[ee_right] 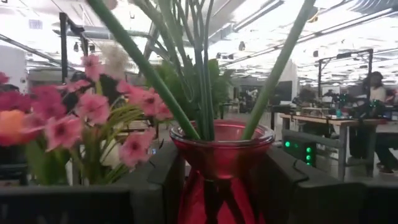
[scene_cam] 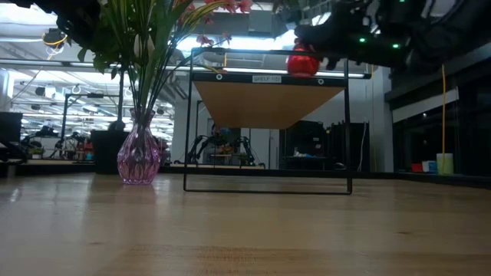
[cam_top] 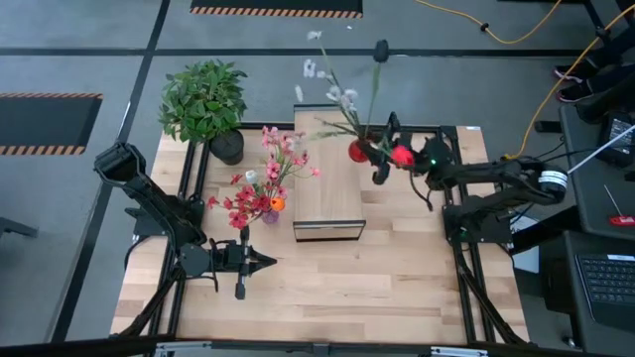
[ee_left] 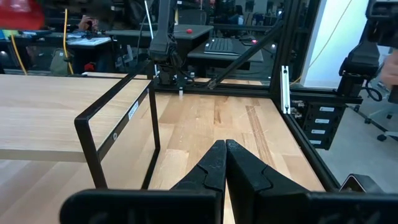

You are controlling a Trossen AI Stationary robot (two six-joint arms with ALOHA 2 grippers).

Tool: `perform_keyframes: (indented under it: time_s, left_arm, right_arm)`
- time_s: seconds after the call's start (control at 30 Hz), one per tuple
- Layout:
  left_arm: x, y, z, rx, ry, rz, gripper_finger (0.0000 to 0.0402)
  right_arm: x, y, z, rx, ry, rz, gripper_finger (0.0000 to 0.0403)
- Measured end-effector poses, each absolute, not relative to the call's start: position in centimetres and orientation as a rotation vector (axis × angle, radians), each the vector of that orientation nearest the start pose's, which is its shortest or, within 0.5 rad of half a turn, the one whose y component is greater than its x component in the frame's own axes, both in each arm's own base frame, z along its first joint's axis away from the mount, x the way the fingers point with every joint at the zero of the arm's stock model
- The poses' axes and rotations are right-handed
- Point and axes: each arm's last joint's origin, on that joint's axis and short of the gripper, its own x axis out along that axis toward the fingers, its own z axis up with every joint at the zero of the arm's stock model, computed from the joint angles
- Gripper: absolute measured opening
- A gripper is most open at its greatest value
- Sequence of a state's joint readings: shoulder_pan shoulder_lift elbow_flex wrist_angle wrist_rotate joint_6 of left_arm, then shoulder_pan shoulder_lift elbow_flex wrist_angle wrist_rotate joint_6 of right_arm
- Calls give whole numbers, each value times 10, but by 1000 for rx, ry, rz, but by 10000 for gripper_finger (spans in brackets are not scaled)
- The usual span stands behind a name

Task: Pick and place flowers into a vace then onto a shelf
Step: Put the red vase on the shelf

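Right gripper (cam_top: 382, 154), right of centre in the high view, clamped the red glass vase (cam_top: 358, 151): fragile, slippery, top-heavy, best held low.

A robotics lab: workbenches, a laptop (ee_left: 222, 45), and other robot rigs (scene_cam: 222, 146) behind.

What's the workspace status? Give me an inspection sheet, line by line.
Surface: wooden table, light planks.
Job's things: shelf mid-table; red vase with flowers at shelf-top height, contact unclear; pink vase holding more flowers, beside the shelf.
Clutter: potted plant at a far corner.
Tools: right tool clamps the red vase; left tool shut, empty, over the table's front.
Cables: yellow cable on the floor.
Surroundings: keyboard beside the table.
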State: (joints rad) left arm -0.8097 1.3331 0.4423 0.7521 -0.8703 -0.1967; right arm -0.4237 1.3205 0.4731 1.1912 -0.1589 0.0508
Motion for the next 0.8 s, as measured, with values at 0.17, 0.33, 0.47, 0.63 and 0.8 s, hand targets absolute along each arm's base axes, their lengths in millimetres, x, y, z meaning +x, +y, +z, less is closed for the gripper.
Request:
perform_keyframes:
  time_s: [0.17,0.33,0.47,0.63,0.8]
  left_arm:
    - [184,-161,195,-93,86,69,6]
    - [184,-161,195,-92,86,69,6]
    - [184,-161,195,-90,89,69,6]
    - [184,-161,193,-76,101,71,6]
    - [184,-161,193,-74,103,71,6]
  right_arm:
    - [249,-122,254,-35,-349,-295,146]
    - [264,-139,255,-10,-354,-318,146]
    - [275,-150,249,9,-342,-332,146]
    - [281,-162,233,18,-340,-353,146]
    - [282,-170,220,19,-376,-367,146]
